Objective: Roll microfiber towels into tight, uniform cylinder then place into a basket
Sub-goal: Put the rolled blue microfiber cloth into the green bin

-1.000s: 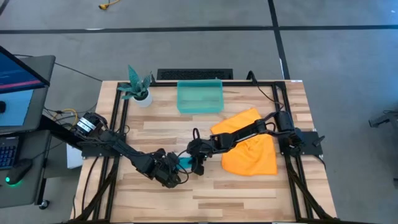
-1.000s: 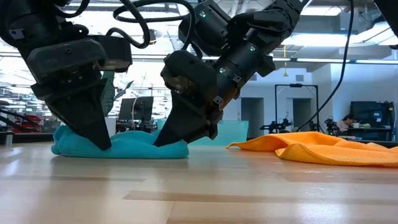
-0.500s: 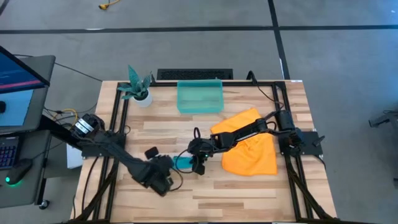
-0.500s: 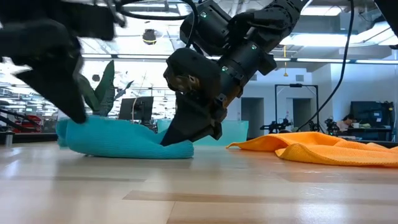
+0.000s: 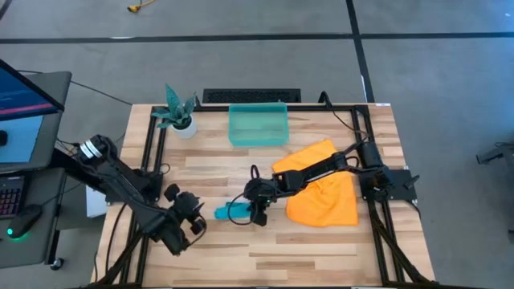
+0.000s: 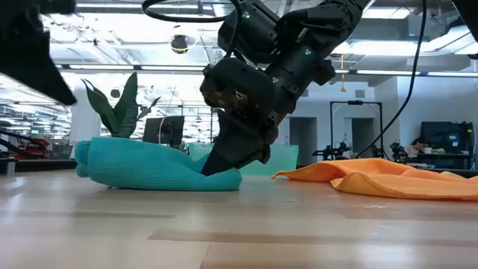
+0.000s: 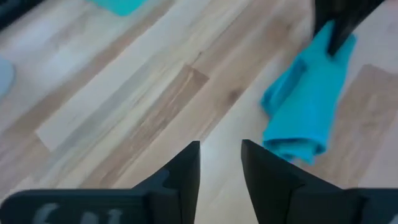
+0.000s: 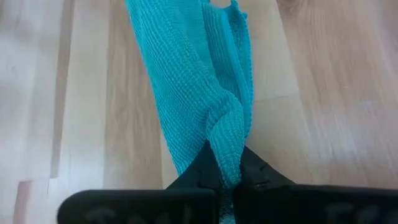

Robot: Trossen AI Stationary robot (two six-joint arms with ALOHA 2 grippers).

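Pale wooden tabletop [image 5: 265, 249] carries everything. Nearest its front edge, the left gripper [image 7: 221, 163] hangs empty, fingers narrowly parted, just off the free end of the rolled teal-blue microfiber towel [image 5: 230, 211]. That roll lies left-to-right; the right gripper [image 8: 229, 178] pinches its other end. Farther back sits the translucent teal plastic basket [image 5: 258, 125].

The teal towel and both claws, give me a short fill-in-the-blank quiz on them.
1. The right claw is shut on the rolled ____ towel.
2. The left claw grips ____.
3. The orange towel lies flat on the ____.
4. The basket holds ____ towels.

Missing words: teal; nothing; table; no
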